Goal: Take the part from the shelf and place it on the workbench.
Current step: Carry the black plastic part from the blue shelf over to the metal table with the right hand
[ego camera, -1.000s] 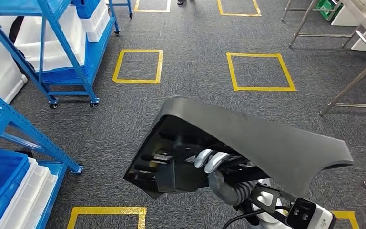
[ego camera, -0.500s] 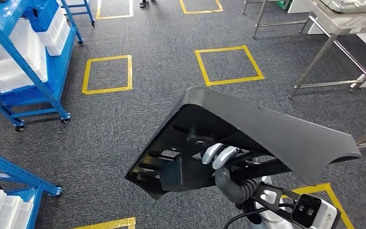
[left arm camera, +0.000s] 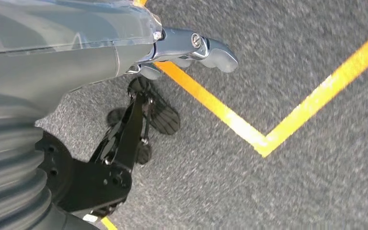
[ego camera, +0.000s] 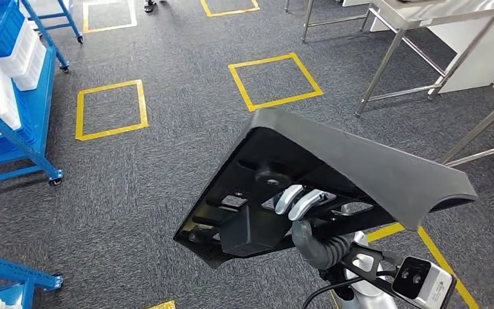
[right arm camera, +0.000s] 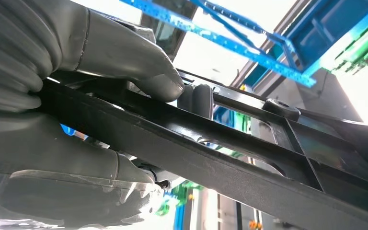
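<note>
The part [ego camera: 360,167] is a large black moulded panel with a ribbed frame on its underside. In the head view it is held up in front of me, tilted, over the carpet. My right hand [ego camera: 299,203] grips a bar of that frame from below, pale fingertips curled over it. The right wrist view shows the same grasp: my right hand [right arm camera: 100,62] is wrapped around a black bar of the part [right arm camera: 230,158]. My left hand [left arm camera: 187,45] hangs over the floor with its fingers stretched out and nothing in them.
A steel workbench [ego camera: 437,9] on thin legs stands at the far right, with a second table leg [ego camera: 482,125] nearer. Blue wheeled shelving [ego camera: 13,71] with white bins is at the left. Yellow tape squares [ego camera: 273,80] mark the grey carpet.
The whole view has swung right: the blue shelves slid off to the left and the steel workbench has come further in at the right. The part stays in my right hand's grip.
</note>
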